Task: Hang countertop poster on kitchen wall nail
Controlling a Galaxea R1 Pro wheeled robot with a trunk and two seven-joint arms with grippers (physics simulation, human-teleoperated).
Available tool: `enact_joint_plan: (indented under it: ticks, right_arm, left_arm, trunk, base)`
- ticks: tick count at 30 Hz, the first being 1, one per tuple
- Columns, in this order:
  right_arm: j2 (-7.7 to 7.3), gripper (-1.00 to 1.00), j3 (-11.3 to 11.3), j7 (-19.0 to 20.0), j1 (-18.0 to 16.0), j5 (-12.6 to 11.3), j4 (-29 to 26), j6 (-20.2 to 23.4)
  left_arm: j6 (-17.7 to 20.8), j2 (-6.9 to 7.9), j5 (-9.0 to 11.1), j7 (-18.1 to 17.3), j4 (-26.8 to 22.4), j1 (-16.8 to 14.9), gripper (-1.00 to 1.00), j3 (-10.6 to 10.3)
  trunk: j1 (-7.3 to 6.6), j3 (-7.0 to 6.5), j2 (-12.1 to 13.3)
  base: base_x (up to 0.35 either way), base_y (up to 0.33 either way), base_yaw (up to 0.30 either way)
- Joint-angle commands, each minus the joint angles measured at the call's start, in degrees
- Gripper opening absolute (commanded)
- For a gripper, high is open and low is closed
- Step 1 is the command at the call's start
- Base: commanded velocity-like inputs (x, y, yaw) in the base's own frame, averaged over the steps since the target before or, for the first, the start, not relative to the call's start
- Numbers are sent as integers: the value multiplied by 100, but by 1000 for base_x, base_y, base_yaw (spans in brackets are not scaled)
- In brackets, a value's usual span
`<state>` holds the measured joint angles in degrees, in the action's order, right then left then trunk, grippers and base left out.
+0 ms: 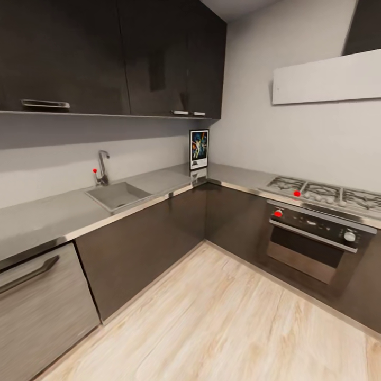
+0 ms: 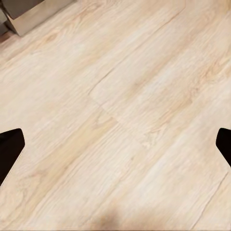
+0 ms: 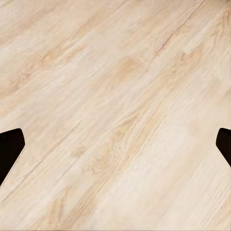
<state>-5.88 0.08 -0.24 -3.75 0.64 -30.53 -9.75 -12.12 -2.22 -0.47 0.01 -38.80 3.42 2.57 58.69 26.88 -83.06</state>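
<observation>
Poster (image 1: 199,149) upright in inner corner of L-shaped counter (image 1: 47,217), leaning on wall, betw sink (image 1: 117,194) and gas hob (image 1: 323,191). Left hand (image 2: 115,149) & right hand (image 3: 115,149) both released, fingers spread wide over wood floor (image 1: 222,323)

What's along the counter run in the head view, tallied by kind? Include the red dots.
Poster: 1
Sink: 1
Faucet: 1
Gas hob: 1
Oven: 1
Red dots: 3
Total: 8
</observation>
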Motion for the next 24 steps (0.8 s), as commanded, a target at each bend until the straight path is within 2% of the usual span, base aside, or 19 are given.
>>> enact_joint_plan:
  ticks: [1, 10, 24]
  right_arm:
    - [-1, 100, 1, -2, -3, 7, 3, -17]
    - [-1, 100, 1, -2, -3, 7, 4, -18]
    - [-1, 100, 7, -2, -3, 7, 15, -18]
  left_arm:
    - [-9, -3, -6, 0, -5, 1, 100, 14]
    - [-9, -2, -6, 2, -5, 1, 100, 14]
    - [-9, 1, -6, -1, -3, 1, 100, 14]
  trunk:
    - [4, 5, -2]
    - [4, 5, -2]
    - [4, 5, -2]
  base:
    - [334, 79, 0]
    - [334, 76, 0]
    - [334, 8, 0]
